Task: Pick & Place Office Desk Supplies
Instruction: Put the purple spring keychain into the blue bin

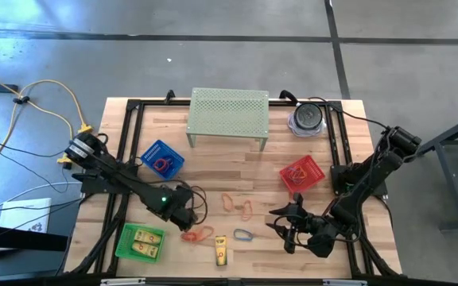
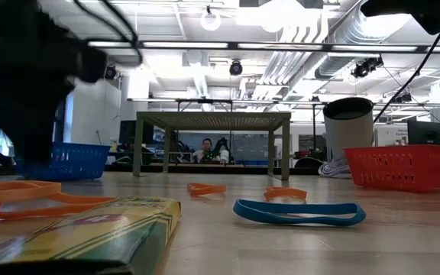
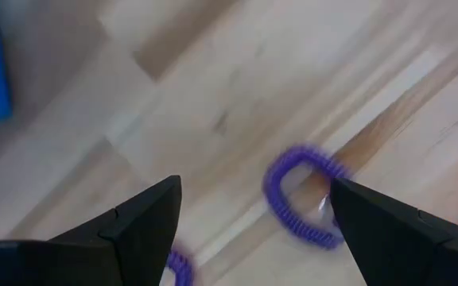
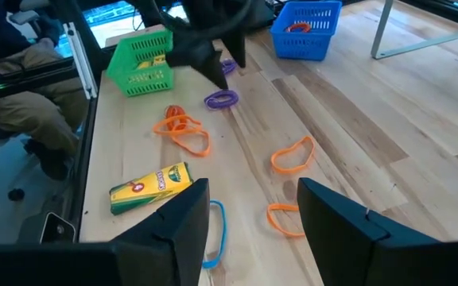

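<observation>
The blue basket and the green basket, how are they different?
The blue basket holds red loops; the green basket holds yellow boxes. The blue basket sits farther back, nearer the pale green stand; the green basket sits at the table's front edge. In the right wrist view, both are small open mesh baskets on the left arm's side.

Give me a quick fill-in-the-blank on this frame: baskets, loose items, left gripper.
1. The yellow boxes lie in the ____ basket.
2. The open left gripper hovers over a ____ loop.
3. The blue basket holds a ____ loop.
4. Loose on the table beside the crayon box lies a ____ loop.

Missing words: green; purple; red; blue
</observation>
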Controlling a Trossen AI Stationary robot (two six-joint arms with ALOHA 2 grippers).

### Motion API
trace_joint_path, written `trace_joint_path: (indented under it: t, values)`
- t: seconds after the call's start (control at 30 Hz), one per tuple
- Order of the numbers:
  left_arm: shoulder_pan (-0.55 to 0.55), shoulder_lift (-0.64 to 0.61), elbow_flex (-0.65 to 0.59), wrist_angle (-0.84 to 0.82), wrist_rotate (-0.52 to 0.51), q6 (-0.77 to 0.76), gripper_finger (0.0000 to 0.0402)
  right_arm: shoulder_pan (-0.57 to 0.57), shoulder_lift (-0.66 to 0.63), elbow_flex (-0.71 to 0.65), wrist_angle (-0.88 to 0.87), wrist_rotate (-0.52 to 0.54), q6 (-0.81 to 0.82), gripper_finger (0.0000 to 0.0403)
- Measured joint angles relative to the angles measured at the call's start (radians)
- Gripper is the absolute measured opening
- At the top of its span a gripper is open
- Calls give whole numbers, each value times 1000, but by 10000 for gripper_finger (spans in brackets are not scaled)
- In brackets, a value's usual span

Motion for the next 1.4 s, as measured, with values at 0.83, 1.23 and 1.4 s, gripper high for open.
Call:
trace_joint_path:
  t: [0.83,1.23,1.4]
  values:
    - [16,93,1,69,142,34,206,0,0,0,0,0,1,181]
    - [12,94,1,84,110,116,33,0,0,0,0,0,1,181]
    - [-16,98,22,128,32,185,8,0,0,0,-1,0,-1,181]
